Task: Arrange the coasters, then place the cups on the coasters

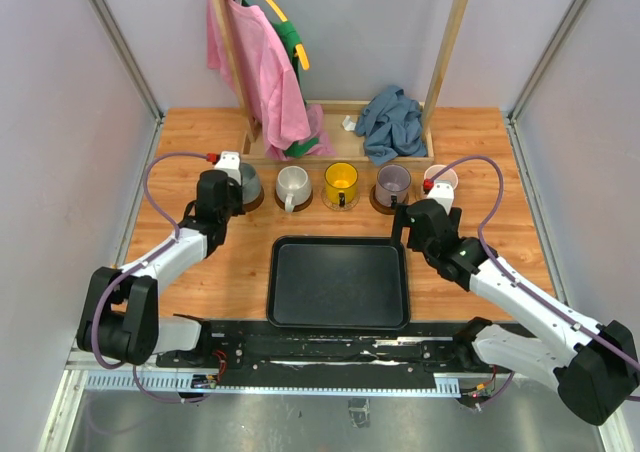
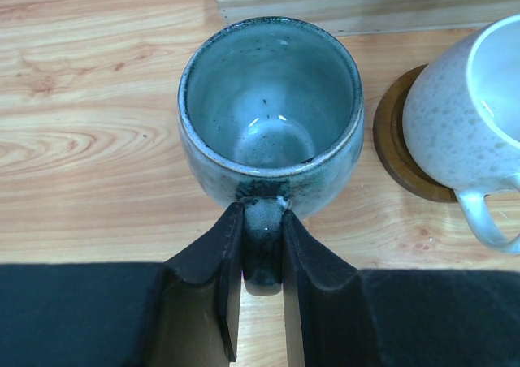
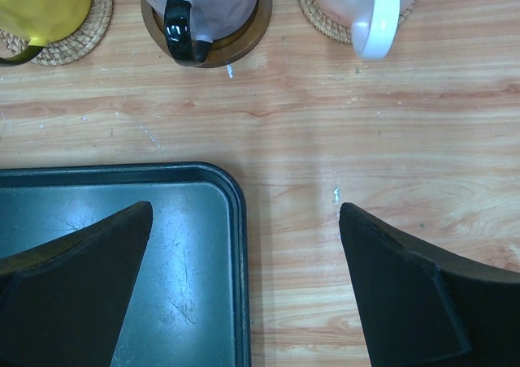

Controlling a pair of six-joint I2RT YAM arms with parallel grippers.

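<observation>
Glossy glazed grey mug (image 2: 268, 99), grained wooden table (image 2: 81, 140)

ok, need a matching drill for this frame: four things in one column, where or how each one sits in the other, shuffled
1. grey mug
2. yellow mug
3. lilac mug
4. right claw

A. black handle, on a dark brown coaster
B. open, over a corner of the black tray
C. handle pinched in the left claw
D. on a woven tan coaster

Pairs: 1-C, 2-D, 3-A, 4-B
</observation>
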